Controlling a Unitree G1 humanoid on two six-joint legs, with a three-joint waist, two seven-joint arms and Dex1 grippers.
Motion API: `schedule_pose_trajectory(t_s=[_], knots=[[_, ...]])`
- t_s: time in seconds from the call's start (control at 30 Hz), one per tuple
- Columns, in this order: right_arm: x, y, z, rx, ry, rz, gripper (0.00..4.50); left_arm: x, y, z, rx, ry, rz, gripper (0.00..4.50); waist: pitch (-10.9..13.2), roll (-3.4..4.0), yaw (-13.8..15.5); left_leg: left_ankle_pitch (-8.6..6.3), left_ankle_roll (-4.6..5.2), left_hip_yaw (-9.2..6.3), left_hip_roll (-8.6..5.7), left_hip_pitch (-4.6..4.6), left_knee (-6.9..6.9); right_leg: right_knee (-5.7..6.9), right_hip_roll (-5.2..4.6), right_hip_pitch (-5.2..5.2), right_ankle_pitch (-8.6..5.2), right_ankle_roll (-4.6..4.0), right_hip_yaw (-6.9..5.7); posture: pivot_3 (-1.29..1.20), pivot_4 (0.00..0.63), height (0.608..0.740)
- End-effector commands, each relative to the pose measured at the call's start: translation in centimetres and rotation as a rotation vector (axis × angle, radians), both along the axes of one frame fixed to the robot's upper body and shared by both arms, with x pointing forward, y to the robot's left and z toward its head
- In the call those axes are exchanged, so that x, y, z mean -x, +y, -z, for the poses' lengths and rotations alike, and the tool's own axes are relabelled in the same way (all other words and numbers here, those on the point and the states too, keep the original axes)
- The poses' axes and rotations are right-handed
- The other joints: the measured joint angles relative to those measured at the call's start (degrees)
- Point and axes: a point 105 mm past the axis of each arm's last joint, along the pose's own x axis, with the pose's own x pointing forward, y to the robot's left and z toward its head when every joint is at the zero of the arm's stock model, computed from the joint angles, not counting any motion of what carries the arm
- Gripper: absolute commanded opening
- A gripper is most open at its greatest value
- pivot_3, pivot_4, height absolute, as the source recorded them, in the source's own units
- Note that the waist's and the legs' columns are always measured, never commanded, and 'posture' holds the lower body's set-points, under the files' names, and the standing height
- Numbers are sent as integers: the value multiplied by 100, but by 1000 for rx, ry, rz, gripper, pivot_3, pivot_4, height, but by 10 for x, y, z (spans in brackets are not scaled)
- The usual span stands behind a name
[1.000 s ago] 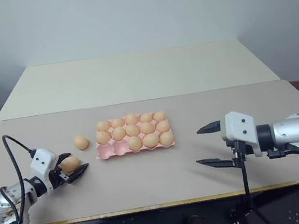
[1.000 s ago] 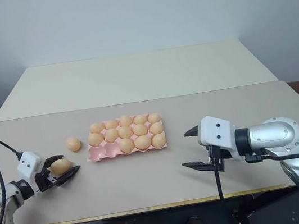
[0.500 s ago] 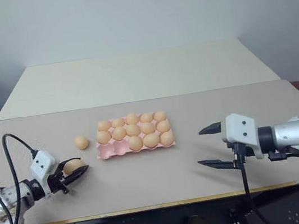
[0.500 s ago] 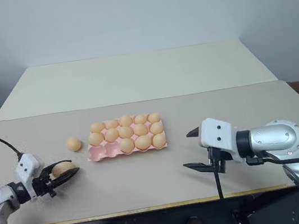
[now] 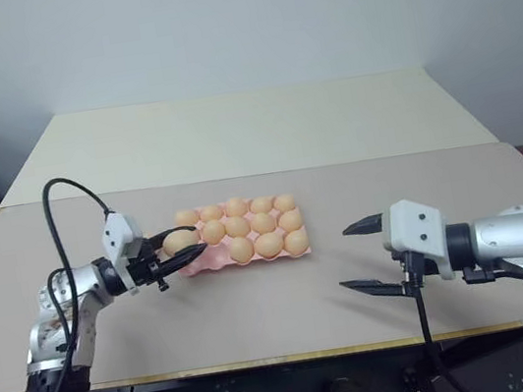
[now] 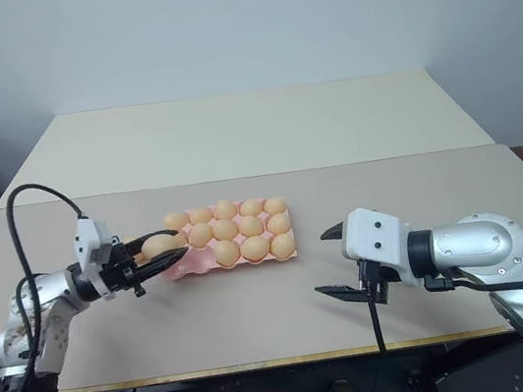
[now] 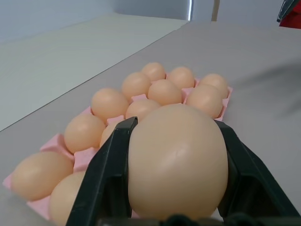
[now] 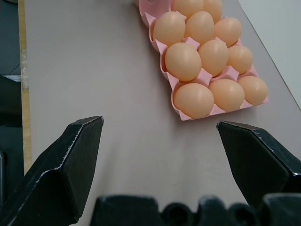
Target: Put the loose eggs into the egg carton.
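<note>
My left gripper [image 5: 184, 250] is shut on a loose egg [image 5: 179, 240], pale orange-tan, and holds it off the table at the left end of the egg carton [image 5: 214, 262]. The left wrist view has this egg [image 7: 176, 160] clamped between the two black fingers [image 7: 106, 181], with the pink carton [image 7: 54, 141] and its rows of eggs just beyond. My right gripper [image 5: 348, 258] hovers open and empty over the table, right of the carton. In the right wrist view its fingers [image 8: 70, 160] stand wide apart, with the carton [image 8: 181, 113] further off.
Behind the brown table lies a paler table [image 5: 231, 131] against a plain wall. A black cable [image 5: 62, 193] loops up from my left arm. The brown table's front edge [image 5: 268, 359] runs close below both grippers.
My left gripper closed on the egg on the table at the left. It then lifted it and carried it right to the carton's left end. The right gripper stayed put.
</note>
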Motion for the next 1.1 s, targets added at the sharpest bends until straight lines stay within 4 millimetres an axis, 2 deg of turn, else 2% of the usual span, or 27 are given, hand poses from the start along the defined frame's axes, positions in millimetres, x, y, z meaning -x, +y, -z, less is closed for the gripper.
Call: schedule_pose_trajectory(t_s=[0.03,0.23,0.27,0.33,0.5,0.73,0.97,1.1], knots=[[2,-1,-10,4,-59,12,4500,-5,-2,-4,-10,-42,30,1805,0,0,-1,0,0,0,0,0,0,0,0,0,0,1,1,0,150,740],[7,2,-13,-11,-67,3,4500,-7,-15,3,0,-24,107,1805,0,-1,9,1,1,-3,-2,0,2,1,0,2,1,3,1,0,150,740],[7,2,-13,-15,-67,2,4500,-8,-18,3,10,-26,113,2358,0,-1,11,1,1,-3,-3,0,3,1,-1,3,2,4,1,0,150,740],[7,2,-13,-17,-66,2,4500,-10,-20,5,7,-36,106,2776,-1,-1,9,1,1,-3,-4,-2,4,0,-1,3,2,5,2,0,150,740],[6,2,-13,-20,-66,3,4500,-13,-21,3,3,-60,107,4369,-1,-2,6,2,3,-6,-3,-2,5,2,1,3,3,6,2,0,150,740],[8,2,-14,-21,-65,-3,4500,0,-1,-13,-17,-111,82,4442,-1,-2,-34,2,3,-6,-4,-2,5,2,1,3,4,7,3,0,150,740],[17,6,-25,-55,-62,-62,4500,30,38,-19,-90,-127,-80,4442,-2,-2,-103,1,4,-7,-2,2,5,2,-2,3,0,5,3,0,150,740],[16,7,-25,-52,-63,-78,4500,46,68,-21,-110,-114,-231,4442,-2,-3,-114,1,3,-6,-1,4,5,1,-5,3,-16,-20,3,0,150,740]])
